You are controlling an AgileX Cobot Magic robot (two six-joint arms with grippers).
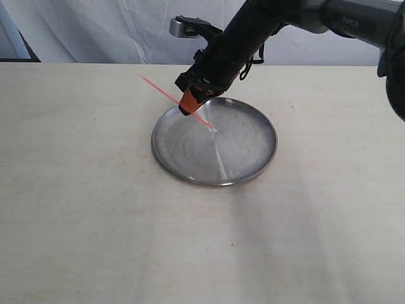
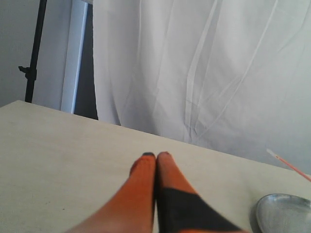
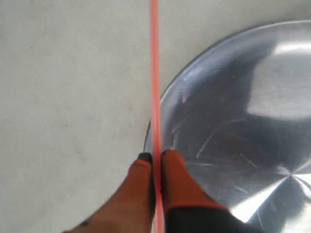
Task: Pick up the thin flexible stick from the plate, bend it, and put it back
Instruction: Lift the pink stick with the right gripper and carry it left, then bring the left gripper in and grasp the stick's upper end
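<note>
My right gripper (image 1: pixel 188 105) is shut on the thin flexible stick (image 1: pixel 166 93), a red-orange rod held slanted above the plate's back left rim. The stick's pale tip (image 1: pixel 212 129) points down over the plate (image 1: pixel 247 152), a shiny steel dish in the middle of the table. In the right wrist view the stick (image 3: pixel 154 73) runs straight out from between the orange fingers (image 3: pixel 175 167), over the plate rim (image 3: pixel 167 92). My left gripper (image 2: pixel 156 156) is shut on nothing, above bare table; that view catches the stick's end (image 2: pixel 286 162) and the plate's edge (image 2: pixel 282 211).
A pale wooden tabletop (image 1: pixel 82 190) spreads around the plate. A white curtain (image 1: pixel 114 28) hangs behind the table's far edge. A dark stand (image 2: pixel 34 53) rises beyond the table in the left wrist view.
</note>
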